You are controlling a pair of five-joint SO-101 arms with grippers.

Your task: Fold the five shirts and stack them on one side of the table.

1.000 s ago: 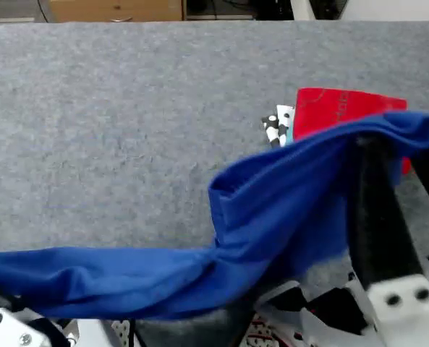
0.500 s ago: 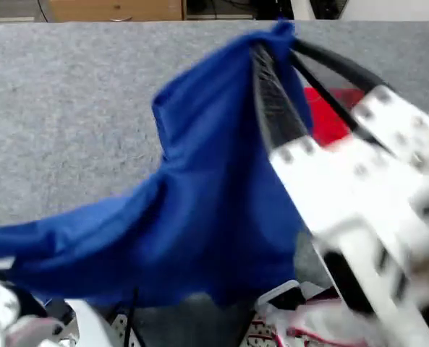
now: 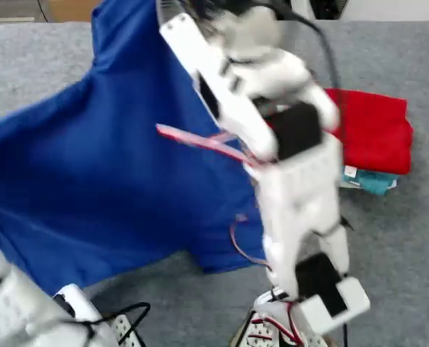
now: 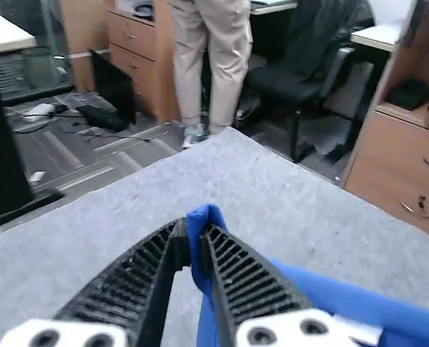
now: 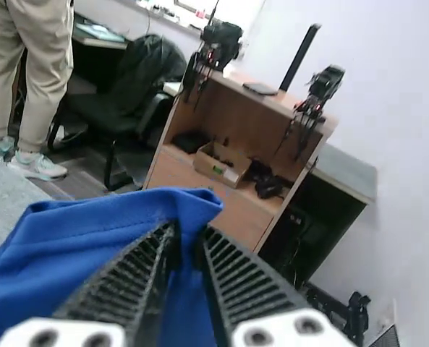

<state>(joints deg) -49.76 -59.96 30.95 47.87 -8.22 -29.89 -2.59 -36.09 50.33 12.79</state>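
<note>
Blue shirt [image 3: 127, 173] hangs spread above the worktop [image 3: 388, 238], its upper edge stretched between our left hand [image 4: 194, 253] and our right hand [image 5: 187, 249], each clamped on a pinch of it, while the folded red shirt [image 3: 370, 130] lies beyond the right hand's end.

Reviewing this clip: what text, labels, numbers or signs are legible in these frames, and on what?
Nothing here can be read.
White tag below the red shirt: too small to read.
White label on the blue shirt: blurred, unreadable.
</note>
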